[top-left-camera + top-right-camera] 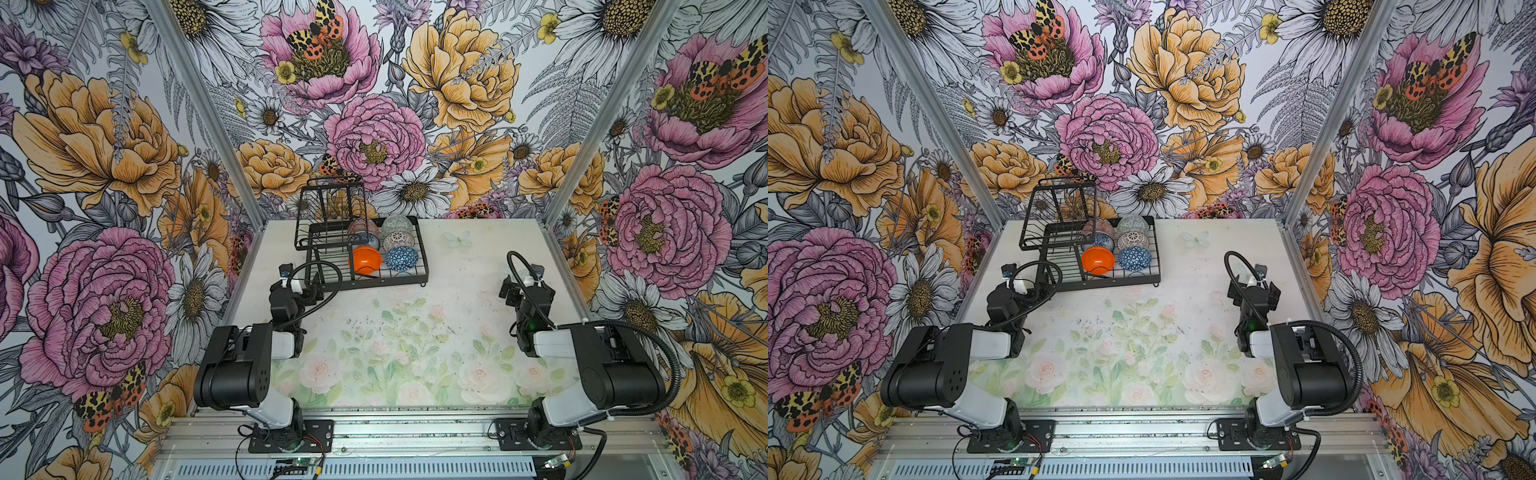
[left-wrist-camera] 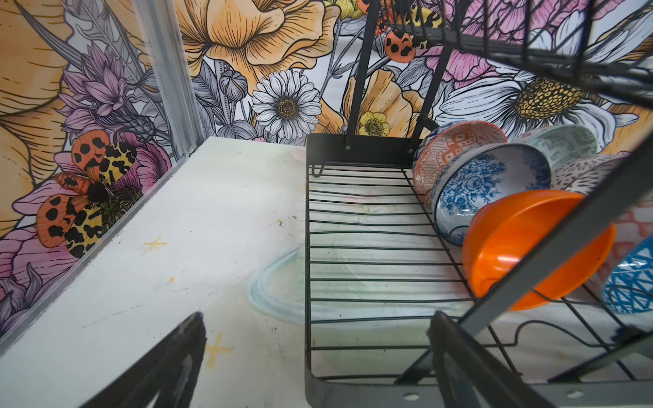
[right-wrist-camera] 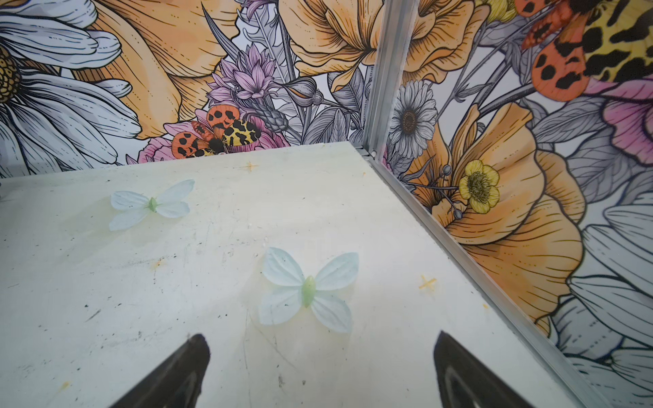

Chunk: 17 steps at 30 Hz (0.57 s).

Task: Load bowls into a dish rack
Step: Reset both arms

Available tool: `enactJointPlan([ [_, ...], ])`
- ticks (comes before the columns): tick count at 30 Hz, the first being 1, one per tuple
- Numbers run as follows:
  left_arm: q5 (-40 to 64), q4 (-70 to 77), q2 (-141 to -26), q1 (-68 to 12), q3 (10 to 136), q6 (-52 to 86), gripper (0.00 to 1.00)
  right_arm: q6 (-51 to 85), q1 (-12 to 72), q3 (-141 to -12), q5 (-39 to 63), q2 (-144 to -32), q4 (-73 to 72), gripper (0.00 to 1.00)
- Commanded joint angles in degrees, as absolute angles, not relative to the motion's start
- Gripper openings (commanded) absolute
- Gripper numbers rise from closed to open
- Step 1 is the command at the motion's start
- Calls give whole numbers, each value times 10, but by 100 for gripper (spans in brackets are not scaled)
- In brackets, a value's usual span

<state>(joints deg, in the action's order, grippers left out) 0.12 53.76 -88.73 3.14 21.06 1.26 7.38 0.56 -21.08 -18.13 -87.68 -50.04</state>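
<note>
The black wire dish rack (image 1: 422, 249) (image 1: 1157, 253) stands at the back of the table, left of centre. Six bowls lean in its slots in two rows: plain orange (image 1: 365, 258) (image 2: 530, 247), blue-white floral (image 2: 484, 183), orange-white (image 2: 452, 145), dark blue geometric (image 1: 401, 257), black-white lattice (image 1: 397, 240) and pale green-grey (image 1: 397, 225). My left gripper (image 2: 318, 321) (image 1: 309, 289) hovers open at the rack's near left corner, holding nothing. My right gripper (image 3: 319, 356) (image 1: 525, 286) is open and empty over bare table at the right, away from the rack.
A raised wire basket tier (image 1: 332, 208) rises at the rack's left end, above the left gripper's line of sight. Flowered walls with aluminium posts (image 3: 380, 77) close in three sides. Flat printed butterflies (image 3: 307, 289) mark the tabletop.
</note>
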Motion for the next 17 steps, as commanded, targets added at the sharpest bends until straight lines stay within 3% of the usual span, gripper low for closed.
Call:
enactJointPlan([
  [1,17,538,-888,30,216,4,99,67,11,-211,-183,-879,-522,99],
  [17,17,538,-888,30,216,4,99,67,11,-211,-183,-878,-521,100],
])
